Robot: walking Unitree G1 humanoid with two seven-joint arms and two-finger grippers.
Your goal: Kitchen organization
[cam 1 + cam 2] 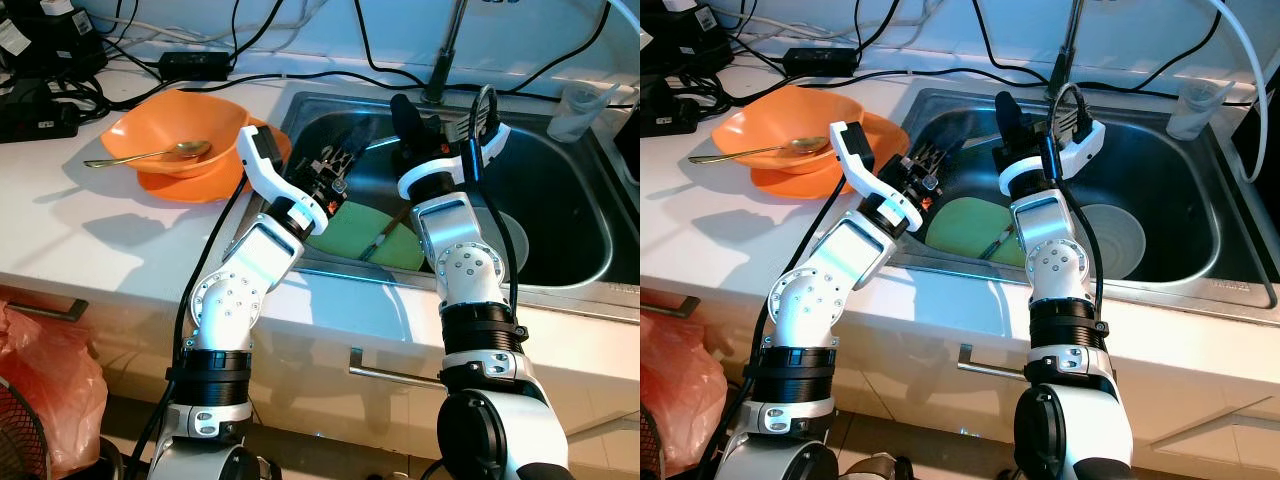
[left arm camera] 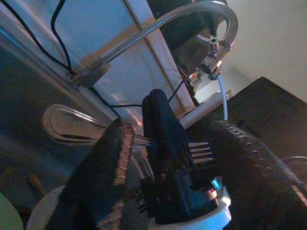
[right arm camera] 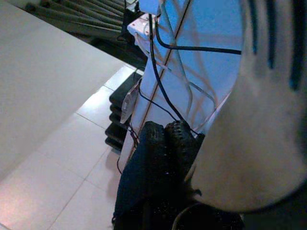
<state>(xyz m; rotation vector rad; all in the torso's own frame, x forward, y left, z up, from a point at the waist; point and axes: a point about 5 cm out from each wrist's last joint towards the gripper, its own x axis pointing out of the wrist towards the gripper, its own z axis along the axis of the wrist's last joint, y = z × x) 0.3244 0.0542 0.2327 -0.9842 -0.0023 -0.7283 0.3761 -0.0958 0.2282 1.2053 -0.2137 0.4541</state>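
White countertop (image 1: 120, 230) runs along the near edge of a steel sink (image 1: 560, 200), cables trailing across its far side, as I watch both arms reach over the basin from my remote station. My left gripper (image 1: 335, 170) hangs above the sink's left end, over a green plate (image 1: 375, 235) lying in the basin with a chopstick-like stick (image 1: 385, 240) across it; in the left wrist view its fingers (image 2: 112, 163) stand spread, and a fork (image 2: 67, 125) shows between them, though I cannot tell if they touch it. My right gripper (image 1: 405, 118) points up near the tap (image 1: 445, 50), fingers (image 3: 158, 158) pressed together. A white plate (image 1: 515, 240) lies in the basin behind the right arm. On the counter to the left, orange bowls (image 1: 180, 135) hold a gold spoon (image 1: 150, 153).
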